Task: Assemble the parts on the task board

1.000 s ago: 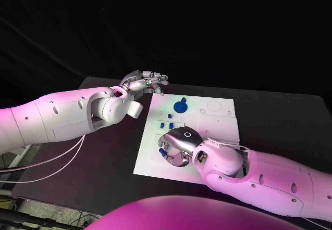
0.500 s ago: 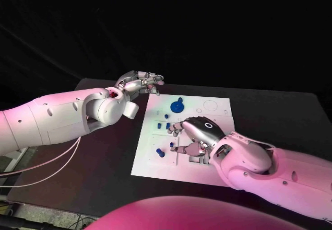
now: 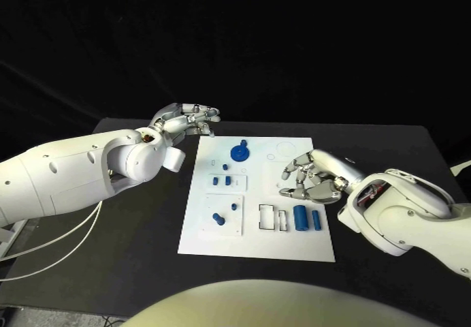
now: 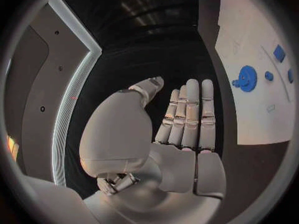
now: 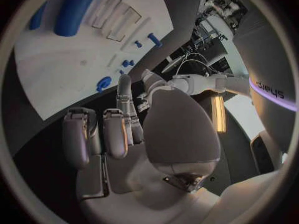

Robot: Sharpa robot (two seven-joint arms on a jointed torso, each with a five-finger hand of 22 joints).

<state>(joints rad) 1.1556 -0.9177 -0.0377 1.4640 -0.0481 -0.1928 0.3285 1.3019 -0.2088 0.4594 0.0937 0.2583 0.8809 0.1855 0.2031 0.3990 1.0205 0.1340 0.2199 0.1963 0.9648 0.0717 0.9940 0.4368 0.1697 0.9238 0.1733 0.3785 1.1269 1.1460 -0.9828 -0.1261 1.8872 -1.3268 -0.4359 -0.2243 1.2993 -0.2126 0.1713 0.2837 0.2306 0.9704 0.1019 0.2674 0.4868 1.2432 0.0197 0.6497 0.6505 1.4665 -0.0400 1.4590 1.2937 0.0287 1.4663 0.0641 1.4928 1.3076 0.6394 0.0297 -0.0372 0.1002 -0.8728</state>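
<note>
The white task board (image 3: 295,248) lies in the middle of the black table. A blue gear (image 3: 239,151) sits at its far end, with several small blue parts (image 3: 224,181) down its left side. Two blue cylinders (image 3: 307,219) lie side by side near its right edge, beside two empty rectangular slots (image 3: 273,217). My right hand (image 3: 312,178) hovers over the board's right edge just beyond the cylinders, fingers loosely bent and apart, holding nothing. My left hand (image 3: 184,121) is off the board's far left corner; in the left wrist view its fingers (image 4: 187,117) are straight and hold nothing.
Bare black table (image 3: 128,231) surrounds the board on all sides. My left forearm (image 3: 79,170) lies over the table's left part. The right wrist view shows the board (image 5: 69,59) with a blue cylinder (image 5: 74,10) and the gear (image 5: 104,83).
My right hand has drawn back from the board's near middle to its right edge, uncovering the two blue cylinders and the slots. The left hand has kept its place.
</note>
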